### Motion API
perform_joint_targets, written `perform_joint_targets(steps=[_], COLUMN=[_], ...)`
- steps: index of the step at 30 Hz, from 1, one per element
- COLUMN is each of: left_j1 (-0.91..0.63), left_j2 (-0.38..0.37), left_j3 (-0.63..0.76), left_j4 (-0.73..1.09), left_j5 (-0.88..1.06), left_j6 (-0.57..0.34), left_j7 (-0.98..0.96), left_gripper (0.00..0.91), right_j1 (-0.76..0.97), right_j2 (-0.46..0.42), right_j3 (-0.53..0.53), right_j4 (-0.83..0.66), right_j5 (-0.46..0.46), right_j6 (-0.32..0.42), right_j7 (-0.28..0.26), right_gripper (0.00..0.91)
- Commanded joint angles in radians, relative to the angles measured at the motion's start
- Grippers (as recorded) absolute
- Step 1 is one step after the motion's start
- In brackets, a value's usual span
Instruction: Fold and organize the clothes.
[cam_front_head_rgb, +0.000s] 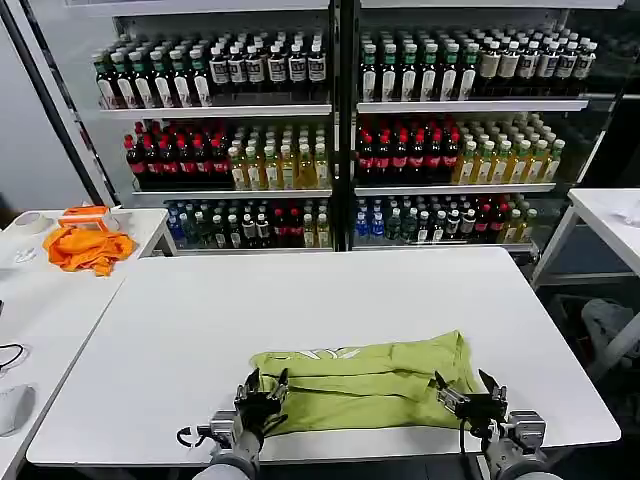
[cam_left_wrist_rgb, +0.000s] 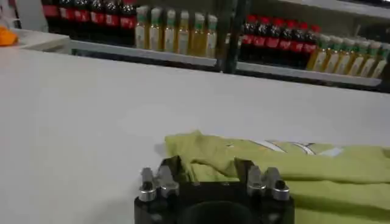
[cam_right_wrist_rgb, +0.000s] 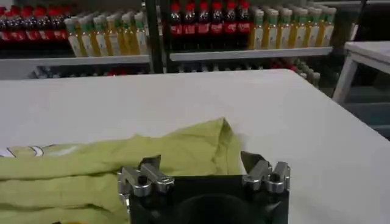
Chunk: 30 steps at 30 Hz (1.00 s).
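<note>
The lime T-shirt (cam_front_head_rgb: 368, 383) lies on the white table (cam_front_head_rgb: 300, 310), close to the table's near edge and a little toward the robot's right of its middle. It is gathered into a long, low bundle with creases running along its length, and part of a white printed design shows on top (cam_left_wrist_rgb: 286, 146). In the right wrist view its end rises in a small peak of fabric (cam_right_wrist_rgb: 207, 143).

The left gripper (cam_front_head_rgb: 262, 395) sits at the T-shirt's left end, low over the table, its fingers spread apart with the shirt's edge lying between and just past them (cam_left_wrist_rgb: 210, 176). The right gripper (cam_front_head_rgb: 470, 395) sits at the T-shirt's right end, its fingers likewise spread, the fabric just in front of them (cam_right_wrist_rgb: 204, 170). Neither one clamps the cloth.

Well beyond the T-shirt, on a side table (cam_front_head_rgb: 40, 290) at the robot's left, lies an orange cloth (cam_front_head_rgb: 88, 248). Behind the table stand shelves of bottles (cam_front_head_rgb: 340, 130).
</note>
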<state>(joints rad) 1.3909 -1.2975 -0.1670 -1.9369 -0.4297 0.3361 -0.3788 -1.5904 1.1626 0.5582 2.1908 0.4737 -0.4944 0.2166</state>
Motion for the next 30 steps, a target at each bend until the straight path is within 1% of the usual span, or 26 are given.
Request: perform_joint_targets(steps=[1, 7, 13, 18, 28, 30], left_j1=[0.027, 0.028, 0.012, 0.022, 0.023, 0.013], left_j2=[-0.024, -0.025, 0.001, 0.068, 0.277, 0.305], left_j3=[0.004, -0.010, -0.092, -0.212, -0.522, -0.568], left_j4=[0.021, 0.007, -0.046, -0.118, -0.167, -0.181], left_j5=[0.005, -0.005, -0.063, -0.125, -0.314, -0.365], left_j6=[-0.013, -0.029, -0.024, -0.013, 0.028, 0.043], left_j7=[-0.007, -0.001, 0.006, 0.016, 0.034, 0.039], left_gripper=[0.071, 0.050, 0.040, 0.040, 0.040, 0.040], right_j1=[-0.007, -0.013, -0.018, -0.017, -0.013, -0.014], right_j2=[0.003, 0.008, 0.006, 0.003, -0.001, 0.001], right_j3=[0.003, 0.006, 0.014, 0.019, 0.018, 0.017], right_j4=[0.004, 0.008, 0.018, 0.023, 0.027, 0.027], right_j5=[-0.004, -0.009, -0.006, -0.001, 0.003, 0.002], right_j6=[0.006, 0.013, 0.016, 0.018, 0.019, 0.019], right_j7=[0.001, 0.003, 0.003, 0.003, 0.002, 0.001], right_gripper=[0.907, 0.907, 0.907, 0.907, 0.907, 0.907])
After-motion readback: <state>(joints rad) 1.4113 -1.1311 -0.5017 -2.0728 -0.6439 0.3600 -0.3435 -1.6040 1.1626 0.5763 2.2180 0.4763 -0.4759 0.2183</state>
